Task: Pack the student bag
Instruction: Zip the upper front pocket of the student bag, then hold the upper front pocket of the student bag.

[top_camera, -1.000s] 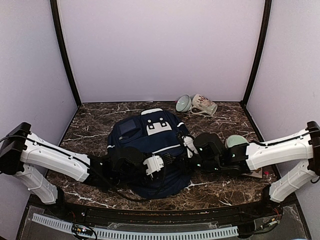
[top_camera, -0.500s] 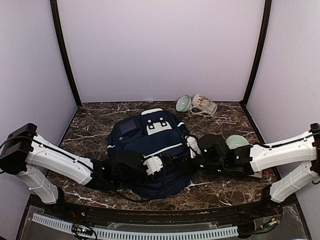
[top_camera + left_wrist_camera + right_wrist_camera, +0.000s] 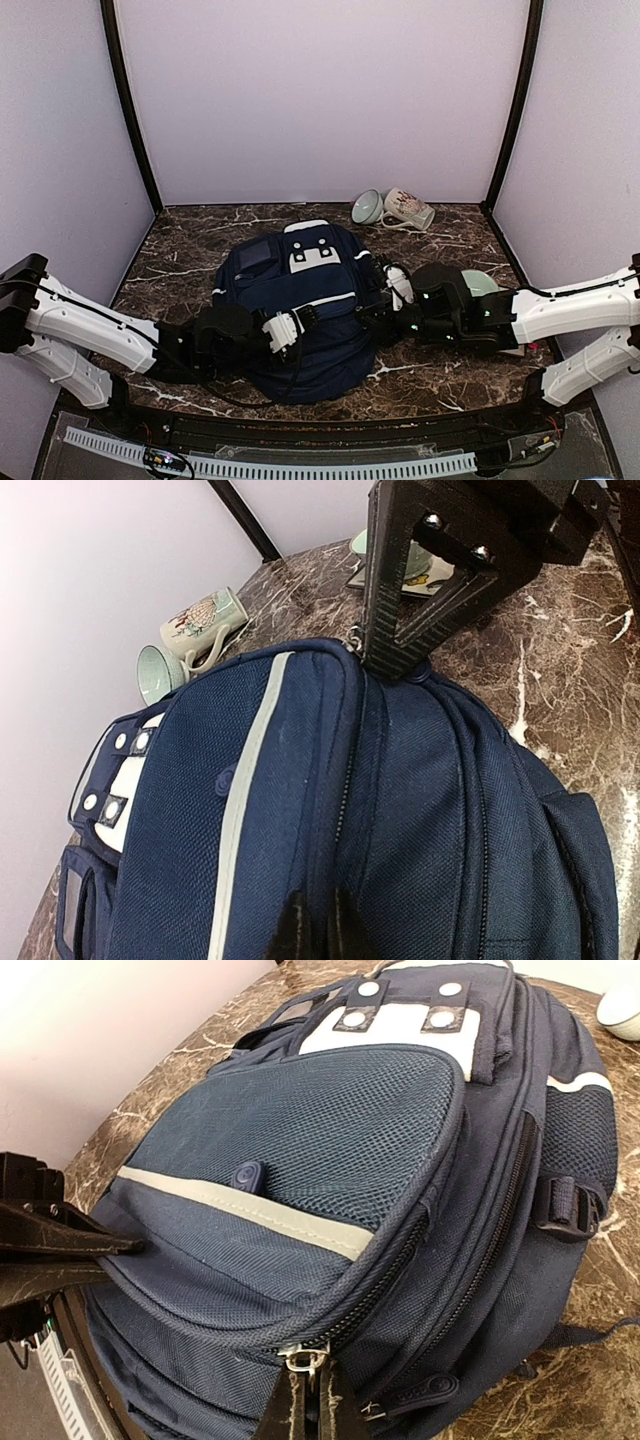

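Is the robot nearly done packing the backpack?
Not yet, it's near the start. Done: nothing looks packed; the student bag lies zipped, with the mug and bowl out behind it. In hand: the left gripper and right gripper are pinched shut on its zips. Left: opening and filling.

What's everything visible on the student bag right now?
The student bag is a large navy woven-fabric backpack lying front up on the marble table, top end away from the robot. It has a white patch with studs near the top, pale stripe trim, a mesh front pocket and a side buckle; the zips look closed. The right tool is shut on a metal zip pull; across the bag, the left tool pinches it along a zip line.
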Motion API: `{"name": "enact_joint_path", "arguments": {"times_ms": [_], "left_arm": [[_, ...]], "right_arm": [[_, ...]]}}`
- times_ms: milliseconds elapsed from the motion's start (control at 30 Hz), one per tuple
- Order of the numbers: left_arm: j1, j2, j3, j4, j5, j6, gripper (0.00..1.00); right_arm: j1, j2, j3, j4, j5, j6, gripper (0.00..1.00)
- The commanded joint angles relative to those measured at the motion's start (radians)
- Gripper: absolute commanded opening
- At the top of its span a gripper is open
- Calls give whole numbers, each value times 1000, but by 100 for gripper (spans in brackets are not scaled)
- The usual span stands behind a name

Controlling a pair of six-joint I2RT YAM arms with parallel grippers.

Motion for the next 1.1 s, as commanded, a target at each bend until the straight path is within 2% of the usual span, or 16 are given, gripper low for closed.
{"name": "enact_joint_path", "arguments": {"times_ms": [0, 33, 67, 167, 200, 267, 467, 567, 667, 833, 900, 1067], "left_arm": [[12, -54, -30, -71, -20, -37, 0], [12, -57, -21, -84, -5, -39, 0], [12, -60, -10, -101, 14, -41, 6], [11, -69, 25, -144, 70, -48, 49], [11, -71, 34, -148, 94, -44, 58], [10, -67, 51, -142, 129, -36, 65], [10, -10, 141, -169, 225, -21, 67], [11, 41, 176, -160, 189, -2, 67], [12, 100, 210, -156, 144, 22, 61], [12, 152, 229, -148, 148, 38, 55], [14, 170, 230, -124, 117, 50, 46], [18, 247, 251, -89, -11, 102, 1]], "right_arm": [[-42, -18, -16, -15, 19, -55, 0], [-42, -17, -13, -9, -5, -65, 0], [-42, -15, -12, -4, -25, -75, 0], [-38, -9, -9, 13, -79, -100, 0], [-37, -5, -9, 21, -95, -108, 0], [-27, 2, -3, 32, -121, -123, 0], [22, 17, 26, 42, -151, -173, 0], [35, 18, 34, 40, -164, -190, 0], [39, 17, 32, 46, -174, -200, 0], [39, -2, 30, 36, -143, -206, 0], [39, -7, 29, 27, -131, -211, 0], [35, -4, 29, -8, -77, -222, 0]]}}
